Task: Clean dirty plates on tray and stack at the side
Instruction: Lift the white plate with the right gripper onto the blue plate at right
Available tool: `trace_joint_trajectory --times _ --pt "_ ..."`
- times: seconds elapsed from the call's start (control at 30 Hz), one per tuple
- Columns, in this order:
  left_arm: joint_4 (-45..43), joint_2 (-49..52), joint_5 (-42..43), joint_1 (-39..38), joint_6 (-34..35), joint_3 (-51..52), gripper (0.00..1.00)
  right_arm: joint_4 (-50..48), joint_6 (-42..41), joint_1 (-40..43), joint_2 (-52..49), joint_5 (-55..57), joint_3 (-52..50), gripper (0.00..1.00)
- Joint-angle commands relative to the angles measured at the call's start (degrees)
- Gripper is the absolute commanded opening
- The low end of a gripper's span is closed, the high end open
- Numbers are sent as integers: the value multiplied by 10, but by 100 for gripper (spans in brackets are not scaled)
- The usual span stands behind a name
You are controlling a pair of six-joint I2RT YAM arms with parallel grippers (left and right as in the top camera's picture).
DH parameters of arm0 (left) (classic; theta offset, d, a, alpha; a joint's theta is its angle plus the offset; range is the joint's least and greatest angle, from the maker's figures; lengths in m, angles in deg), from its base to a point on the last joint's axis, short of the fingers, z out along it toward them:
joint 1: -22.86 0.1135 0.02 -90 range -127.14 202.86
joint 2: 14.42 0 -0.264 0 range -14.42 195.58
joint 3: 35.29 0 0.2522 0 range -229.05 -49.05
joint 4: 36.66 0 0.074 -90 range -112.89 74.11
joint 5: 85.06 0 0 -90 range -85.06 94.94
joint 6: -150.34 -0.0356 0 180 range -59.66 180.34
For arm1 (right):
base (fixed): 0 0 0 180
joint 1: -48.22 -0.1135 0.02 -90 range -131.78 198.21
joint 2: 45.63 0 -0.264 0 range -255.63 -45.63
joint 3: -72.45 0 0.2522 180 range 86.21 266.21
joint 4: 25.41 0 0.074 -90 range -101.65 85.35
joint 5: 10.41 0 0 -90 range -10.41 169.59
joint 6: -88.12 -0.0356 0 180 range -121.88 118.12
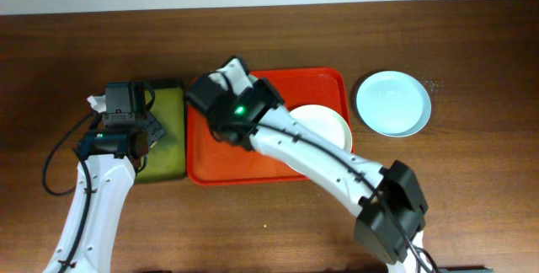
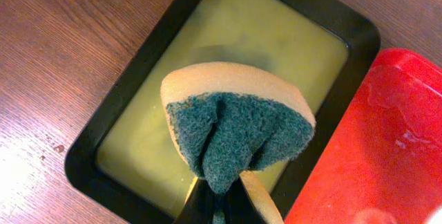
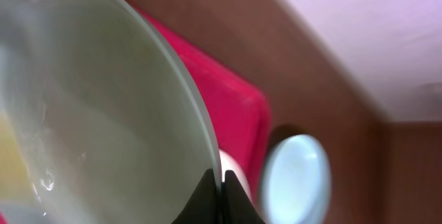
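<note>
Right wrist: a green plate [image 3: 103, 113] is pinched by the right jaws. Scrubbing seems due with the left jaws' clamped sponge [image 2: 235, 124].

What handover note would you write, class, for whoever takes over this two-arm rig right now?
Left claw: shut on the sponge, above the olive-green tray.
Right claw: shut on the pale green plate at its rim, over the red tray; a yellow smear shows on it.
Cream plate: on the red tray. Blue plate: on the table, right of it.
Done: blue plate set aside. Left: wipe green and cream plates, stack them there.
</note>
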Motion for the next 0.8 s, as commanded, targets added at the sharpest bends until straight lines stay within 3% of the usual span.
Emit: trace_joint_trajectory --times 0.0,0.17,0.47,0.57,0.7,0.77 --pt "0 -4 9 3 3 -12 0 -23 89 -35 16 245 13 4" --pt "0 -4 26 3 3 -12 0 -70 217 -55 16 355 13 4" --pt "1 -4 32 3 3 -12 0 -71 214 -71 16 350 13 4" --pt "4 -4 30 3 3 -12 0 -71 179 -71 16 343 13 4" --pt "5 -4 30 3 3 -12 0 -70 179 -69 16 273 13 4" --pt "5 -4 30 3 3 -12 0 -56 182 -64 16 75 13 4"
